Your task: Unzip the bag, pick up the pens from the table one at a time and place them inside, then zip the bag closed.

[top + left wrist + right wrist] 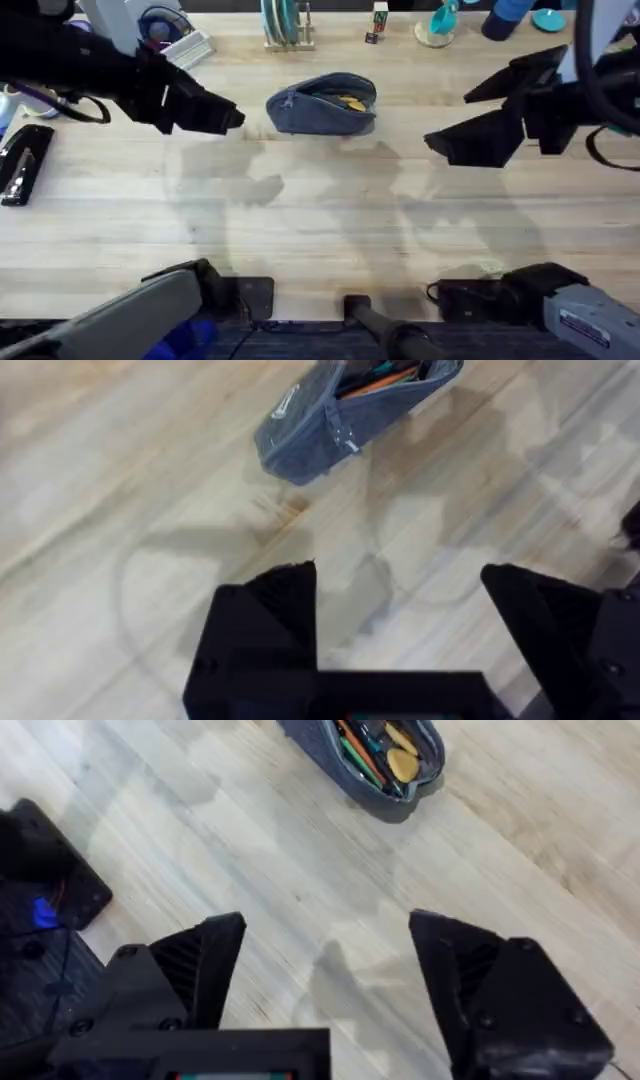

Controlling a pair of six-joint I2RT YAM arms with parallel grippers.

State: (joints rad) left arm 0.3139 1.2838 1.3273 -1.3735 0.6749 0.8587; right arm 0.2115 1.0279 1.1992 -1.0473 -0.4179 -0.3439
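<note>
The blue-grey bag (320, 103) lies on the table (320, 220) at the middle back, its zipper open. Orange and green pens (352, 745) and a yellow piece show inside it. My left gripper (232, 118) hovers just left of the bag, open and holding nothing. In the left wrist view the bag (345, 415) lies beyond the spread fingers (270, 620), pens (385, 375) showing in its mouth. My right gripper (435, 143) hangs to the bag's right, open and holding nothing. The right wrist view shows the bag (370, 755) past its wide-apart fingers (470, 970).
A black stapler (22, 165) lies at the left edge. A plate rack (285, 25), a clear box (180, 40) and teal items (440, 25) line the back edge. The arm bases (500, 295) sit along the front.
</note>
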